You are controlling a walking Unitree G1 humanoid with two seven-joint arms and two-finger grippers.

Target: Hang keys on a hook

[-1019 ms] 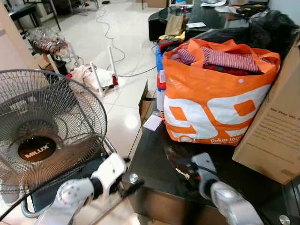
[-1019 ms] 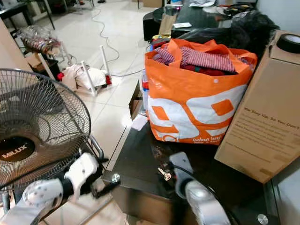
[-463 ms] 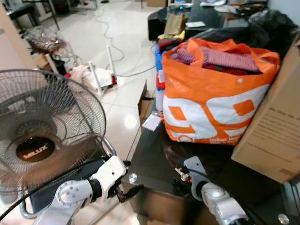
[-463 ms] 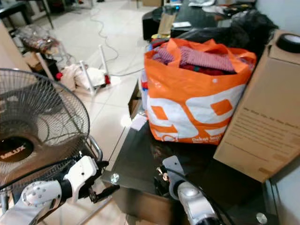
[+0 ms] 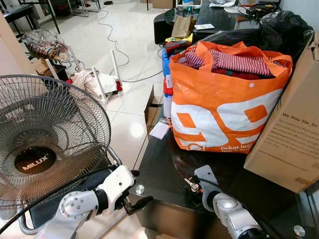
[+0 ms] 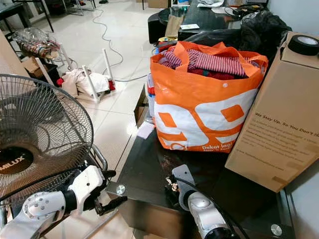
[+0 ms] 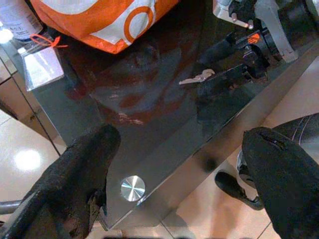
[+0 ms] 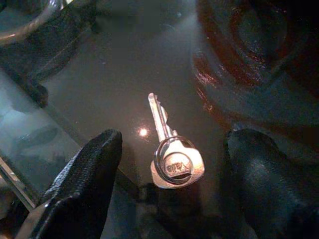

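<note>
Right gripper (image 8: 167,184) was spread wide; key (image 8: 172,149) lay flat on glass table (image 8: 114,64) between its fingers. Key judged light, rigid, slippery; pinch the bow with ring. Left gripper (image 7: 184,169) open, idle.

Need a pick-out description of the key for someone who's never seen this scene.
Find the big orange shopping bag on the dark glass table. In front of it, near the table's front edge, the key lies flat between the right gripper's open fingers. It is small, silver, on a ring, the one metal item there.
</note>
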